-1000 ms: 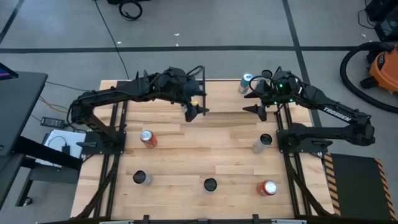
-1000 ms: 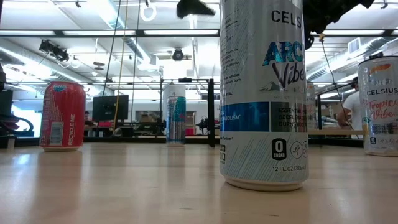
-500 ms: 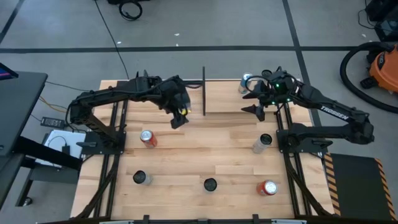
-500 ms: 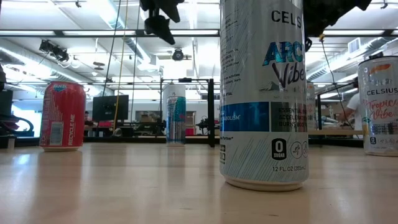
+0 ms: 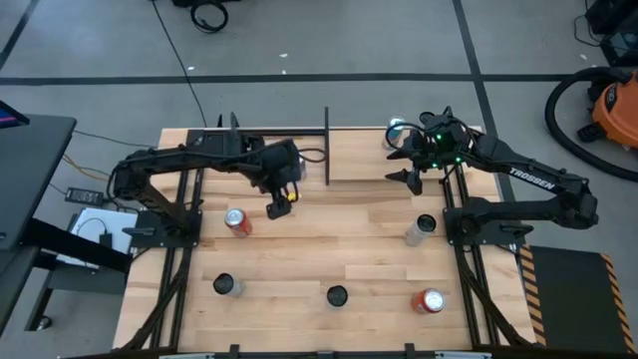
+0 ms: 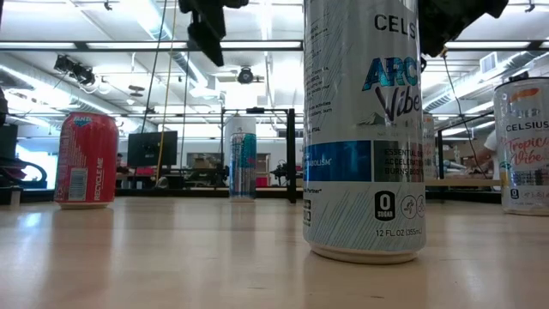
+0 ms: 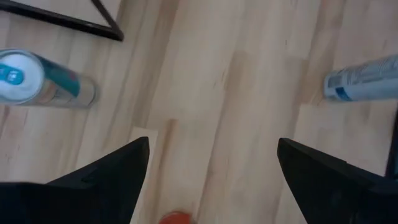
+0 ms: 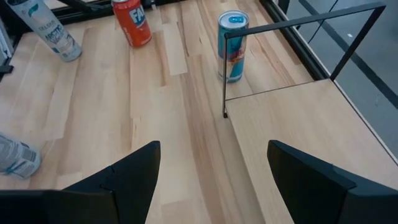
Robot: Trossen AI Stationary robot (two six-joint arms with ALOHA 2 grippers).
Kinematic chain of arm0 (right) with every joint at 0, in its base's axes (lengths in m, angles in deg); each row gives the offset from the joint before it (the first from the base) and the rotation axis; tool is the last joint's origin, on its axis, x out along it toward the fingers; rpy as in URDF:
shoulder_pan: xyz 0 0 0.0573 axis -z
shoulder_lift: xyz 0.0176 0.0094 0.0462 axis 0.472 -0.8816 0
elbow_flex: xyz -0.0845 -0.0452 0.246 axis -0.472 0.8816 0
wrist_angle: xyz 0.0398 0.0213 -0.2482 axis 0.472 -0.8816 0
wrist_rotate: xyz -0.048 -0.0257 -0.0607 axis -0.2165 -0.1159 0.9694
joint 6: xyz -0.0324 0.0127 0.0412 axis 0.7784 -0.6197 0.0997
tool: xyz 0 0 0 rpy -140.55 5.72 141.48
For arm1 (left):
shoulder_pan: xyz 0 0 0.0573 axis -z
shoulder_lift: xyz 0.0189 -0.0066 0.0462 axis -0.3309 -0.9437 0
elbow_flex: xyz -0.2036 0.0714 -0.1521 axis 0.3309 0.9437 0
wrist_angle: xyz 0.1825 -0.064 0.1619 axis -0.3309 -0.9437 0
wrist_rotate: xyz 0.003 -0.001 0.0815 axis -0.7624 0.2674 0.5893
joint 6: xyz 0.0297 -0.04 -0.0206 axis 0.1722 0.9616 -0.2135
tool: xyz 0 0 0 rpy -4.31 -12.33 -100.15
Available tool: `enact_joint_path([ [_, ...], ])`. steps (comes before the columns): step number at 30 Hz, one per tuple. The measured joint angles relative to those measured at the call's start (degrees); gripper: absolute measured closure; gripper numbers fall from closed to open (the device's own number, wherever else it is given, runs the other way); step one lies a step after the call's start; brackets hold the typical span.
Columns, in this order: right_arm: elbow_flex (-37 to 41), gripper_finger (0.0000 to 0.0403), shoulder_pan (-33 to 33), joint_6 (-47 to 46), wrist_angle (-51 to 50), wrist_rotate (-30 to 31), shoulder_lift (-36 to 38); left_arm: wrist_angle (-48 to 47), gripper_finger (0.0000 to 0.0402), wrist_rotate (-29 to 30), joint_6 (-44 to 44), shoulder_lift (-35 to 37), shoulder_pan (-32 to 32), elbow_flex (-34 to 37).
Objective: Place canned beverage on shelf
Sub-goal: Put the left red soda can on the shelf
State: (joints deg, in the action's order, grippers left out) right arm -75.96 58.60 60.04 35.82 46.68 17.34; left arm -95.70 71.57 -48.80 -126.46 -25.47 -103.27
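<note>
Pale wooden shelf (image 5: 354,157) with thin black rod edging (image 8: 297,23), lying at the far middle of the planked tabletop (image 5: 329,239). Just beside the shelf's corner post, a slim blue-and-silver can (image 8: 233,46), upright on the tabletop, outside the rods. On the shelf panel, another can (image 5: 395,133) at the far edge, close to the right gripper (image 5: 402,163), which hangs above the tabletop at the shelf's right side, jaws spread apart and holding nothing. To the shelf's left, the left gripper (image 5: 275,206), raised over bare planks, jaws likewise wide and released. Nearer the front than the shelf, a red can (image 5: 236,221) close to the left gripper, and a silver can (image 5: 421,229) on the right side. Farthest from the shelf, along the front edge, three more cans: a dark-topped one (image 5: 226,286) on the left, one in the middle (image 5: 337,296), and a red one (image 5: 430,301) on the right. A can on the shelf panel itself.
</note>
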Motion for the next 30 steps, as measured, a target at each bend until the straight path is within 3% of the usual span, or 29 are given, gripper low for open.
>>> enact_joint_path([
  [10, 0.02, 0.0098, -0.11, -2.99, -3.85, -0.04, 0.91, -10.48, 0.0045, 12.09, 7.96, -0.76, 2.69, 0.06],
  [30, 0.0, 0.0098, -1.64, -4.35, -6.62, -1.29, 10.09, -20.12, 0.0045, 14.65, 13.92, -0.1, 5.41, 0.06],
])
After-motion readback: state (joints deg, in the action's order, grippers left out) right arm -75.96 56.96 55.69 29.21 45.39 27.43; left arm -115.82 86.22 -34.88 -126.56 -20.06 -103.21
